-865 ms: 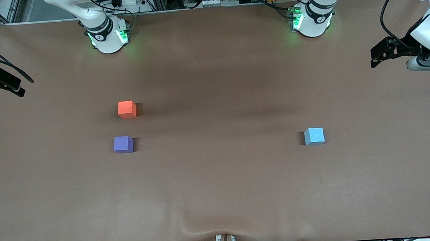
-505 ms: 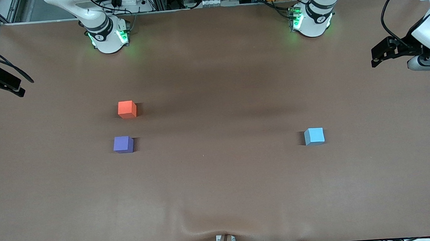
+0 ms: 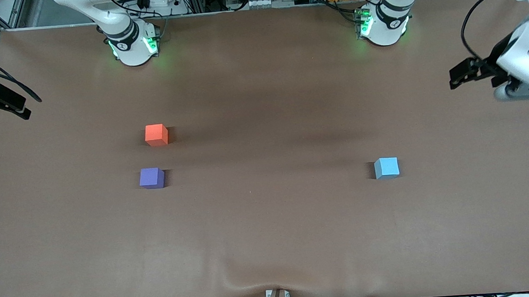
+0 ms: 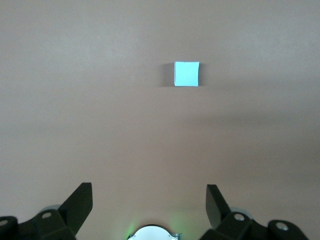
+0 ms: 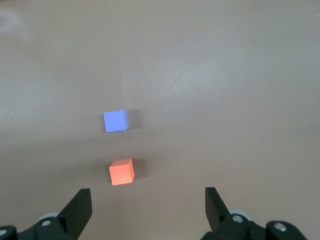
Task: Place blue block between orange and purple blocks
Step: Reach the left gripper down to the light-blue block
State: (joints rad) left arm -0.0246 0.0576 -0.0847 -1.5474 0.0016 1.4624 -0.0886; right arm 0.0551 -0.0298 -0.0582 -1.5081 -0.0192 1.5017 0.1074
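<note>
The light blue block sits alone on the brown table toward the left arm's end; it also shows in the left wrist view. The orange block and the purple block sit toward the right arm's end with a gap between them, the purple one nearer the front camera. Both show in the right wrist view, orange and purple. My left gripper is open and empty, up in the air at its end of the table. My right gripper is open and empty and waits at its end.
The brown table cover is bare around the three blocks, with a small wrinkle at its front edge. The two arm bases stand along the back edge.
My left arm's hand has shifted and tilted a little, its gripper moving slightly toward the table's middle. The blocks and my right arm have not moved.
</note>
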